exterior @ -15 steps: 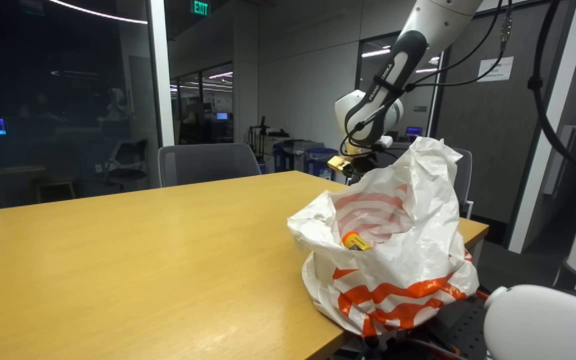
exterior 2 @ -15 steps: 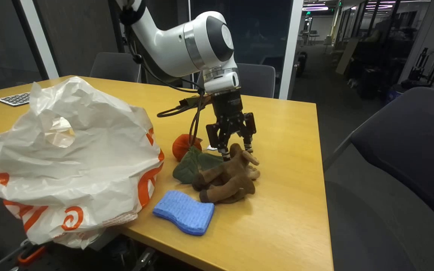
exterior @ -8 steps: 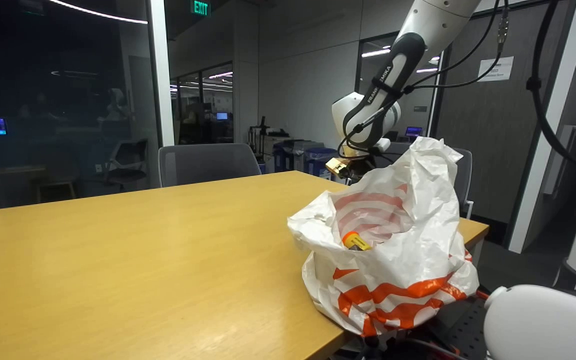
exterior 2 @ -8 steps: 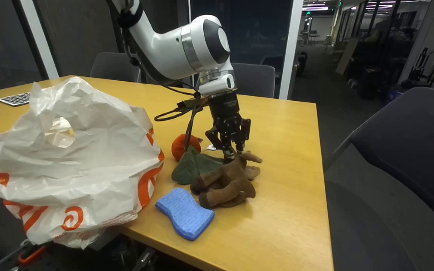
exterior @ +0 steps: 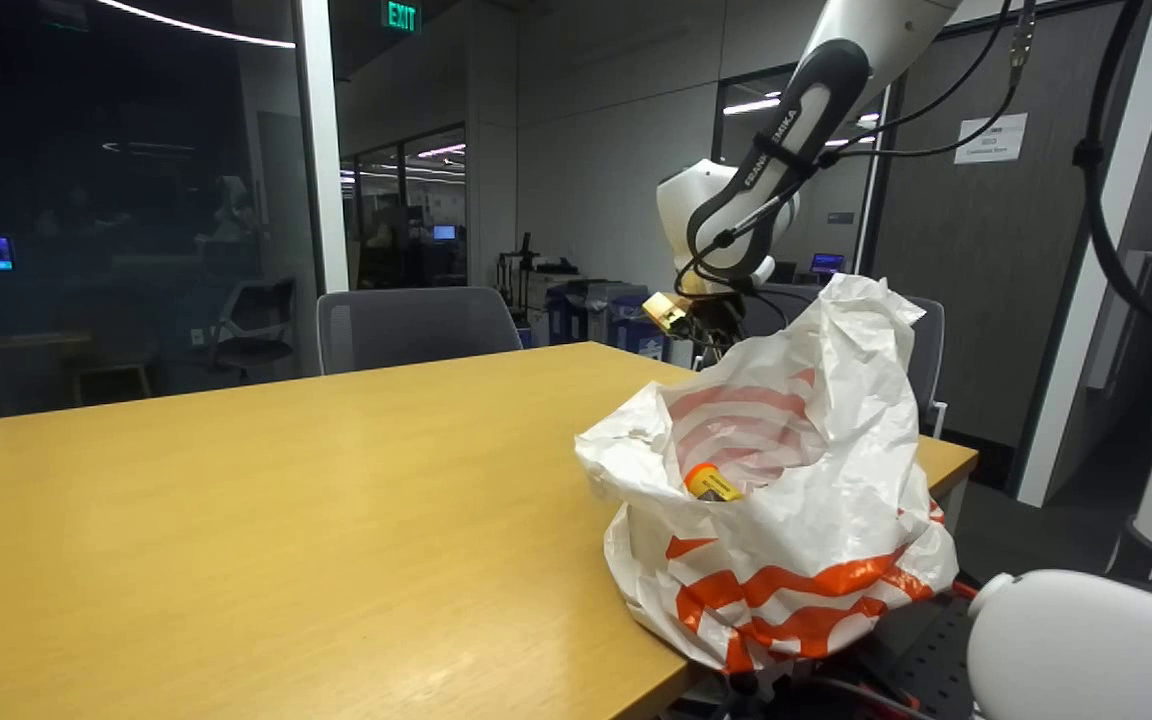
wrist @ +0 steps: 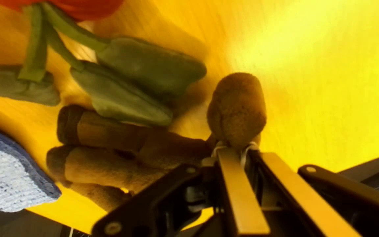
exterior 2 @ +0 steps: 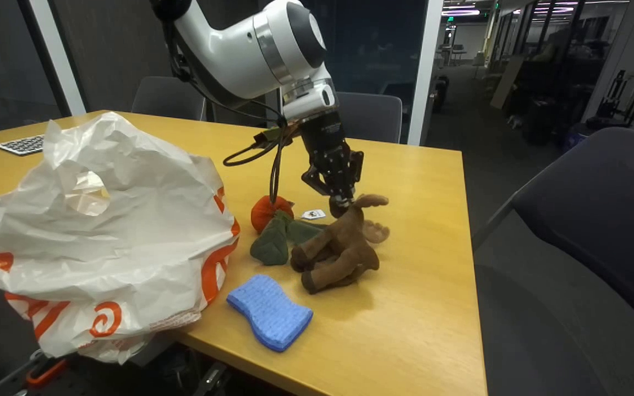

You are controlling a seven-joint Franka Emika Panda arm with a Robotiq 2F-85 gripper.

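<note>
Finding, end effector: the gripper [wrist: 236, 146] is clenched on the plush moose [exterior 2: 350, 236], pinching it just behind a rounded brown end that appears to be the muzzle. The toy's body and legs hang below the fingertips. Whether any of its weight bears on the table [exterior 2: 416, 220] cannot be determined.

Surroundings: in an exterior view, the green fabric leaves [exterior 2: 271, 243] lie below and left of the fingertips, close against the toy's legs; contact cannot be confirmed. Farther left of the gripper sits the orange plush pumpkin [exterior 2: 262, 213], with a printed white tag [exterior 2: 313, 214] between the two. The blue sponge [exterior 2: 271, 312] lies lower left, apart from the legs. The white plastic bag [exterior 2: 130, 264] stands well left of the gripper, and another exterior angle shows a yellow item [exterior: 711, 484] inside it.

Risks, in this inspector's judgement: the pinch covers little of a soft body held at one end, so the moose could pivot or slip out should the arm move sharply. Legs trailing beneath the gripper could drag the leaves, and the pumpkin with them, since green strips appear to join the two. The wrist cable [exterior 2: 276, 165] droops beside the gripper in front of the pumpkin and could catch on it during a low sideways sweep. A low pass could also disturb the sponge.
</note>
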